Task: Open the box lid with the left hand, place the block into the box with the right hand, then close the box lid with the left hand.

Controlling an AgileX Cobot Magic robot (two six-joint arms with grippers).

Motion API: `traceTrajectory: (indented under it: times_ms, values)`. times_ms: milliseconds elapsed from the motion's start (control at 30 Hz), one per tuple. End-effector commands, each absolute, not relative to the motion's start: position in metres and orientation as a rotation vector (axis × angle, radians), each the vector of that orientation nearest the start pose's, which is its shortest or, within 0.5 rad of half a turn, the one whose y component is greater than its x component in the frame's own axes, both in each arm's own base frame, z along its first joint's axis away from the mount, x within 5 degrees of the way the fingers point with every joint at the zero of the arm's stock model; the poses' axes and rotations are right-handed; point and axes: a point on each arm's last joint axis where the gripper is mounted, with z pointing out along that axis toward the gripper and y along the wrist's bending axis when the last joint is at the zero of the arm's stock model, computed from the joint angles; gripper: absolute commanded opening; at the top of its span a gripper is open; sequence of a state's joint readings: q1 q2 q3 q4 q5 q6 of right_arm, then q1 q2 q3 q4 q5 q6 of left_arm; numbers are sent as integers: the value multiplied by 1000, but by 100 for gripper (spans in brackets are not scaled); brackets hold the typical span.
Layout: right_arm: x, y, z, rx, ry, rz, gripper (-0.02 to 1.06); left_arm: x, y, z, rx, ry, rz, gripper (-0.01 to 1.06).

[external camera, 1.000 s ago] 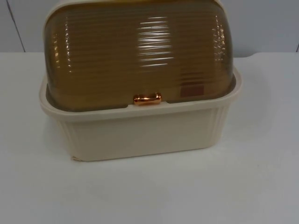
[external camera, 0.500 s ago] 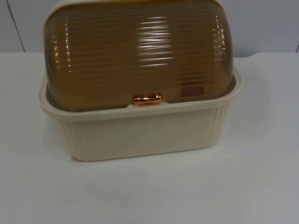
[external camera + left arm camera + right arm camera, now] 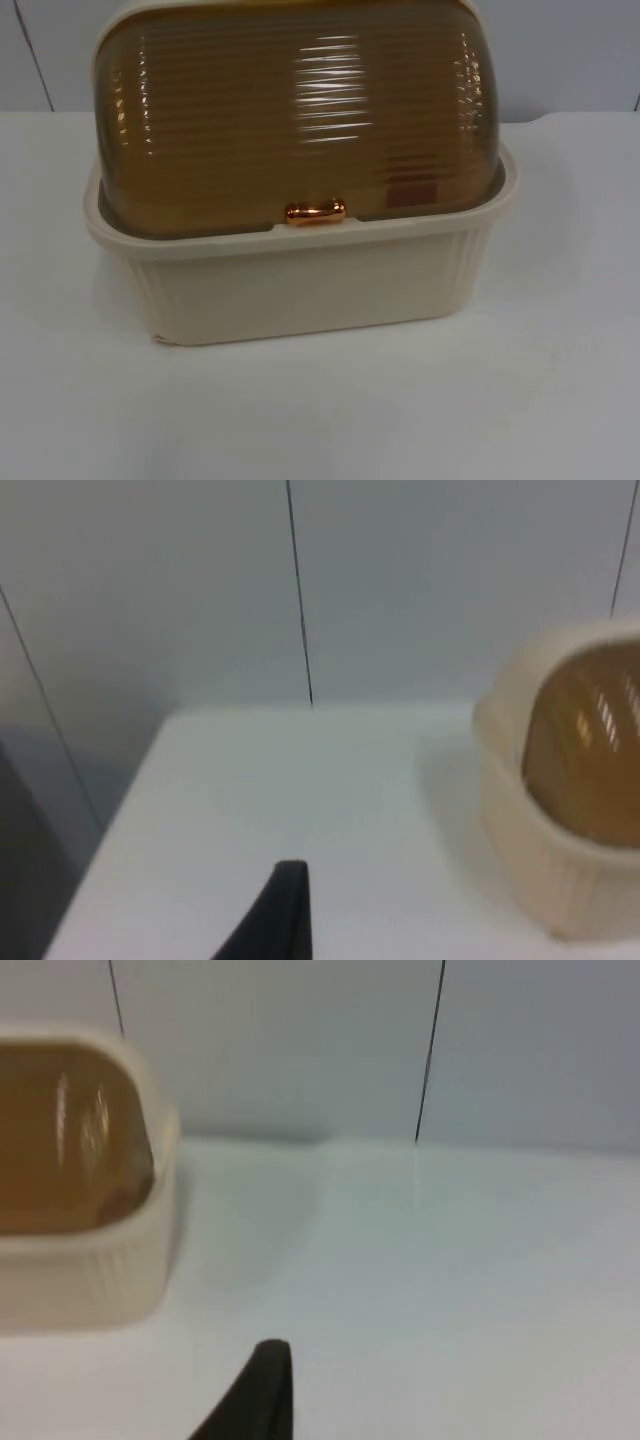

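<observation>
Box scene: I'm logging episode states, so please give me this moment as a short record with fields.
box: cream ribbed box standing on the white table
lid: amber see-through domed lid, shut down onto the box rim
handle: copper handle at the lid's front edge
block: dark reddish shape seen through the lid, inside the box
left gripper: fingertip above the table, apart from the box
right gripper: fingertip above the table, apart from the box

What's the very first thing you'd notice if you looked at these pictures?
A big cream box sits mid-table, topped by a shut, ribbed, see-through brown lid. A shiny copper handle gleams at the lid's front edge. Through the lid, toward the box's right side, shows a small dark block.
</observation>
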State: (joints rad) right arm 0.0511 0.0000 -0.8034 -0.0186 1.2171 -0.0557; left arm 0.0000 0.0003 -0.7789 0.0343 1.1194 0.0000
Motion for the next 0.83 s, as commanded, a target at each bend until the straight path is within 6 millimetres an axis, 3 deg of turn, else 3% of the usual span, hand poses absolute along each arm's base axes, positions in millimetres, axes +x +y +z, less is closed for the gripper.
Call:
traceTrajectory:
  times_ms: [0,167,267,400,800]
  values:
    - [-44,-4,331,-84,1919,-20,104,-36,3,327,-9,1895,44,103]
    - [-23,-3,307,-63,1969,-4,104,-12,4,286,-7,2046,67,103]
    - [-17,-3,296,-65,2009,-5,104,-6,5,275,-5,2064,72,103]
    - [-8,-2,281,-68,2047,-4,104,-5,5,274,-11,2064,68,103]
    - [-7,-2,280,-58,2048,0,104,-5,6,274,-96,2062,40,103]
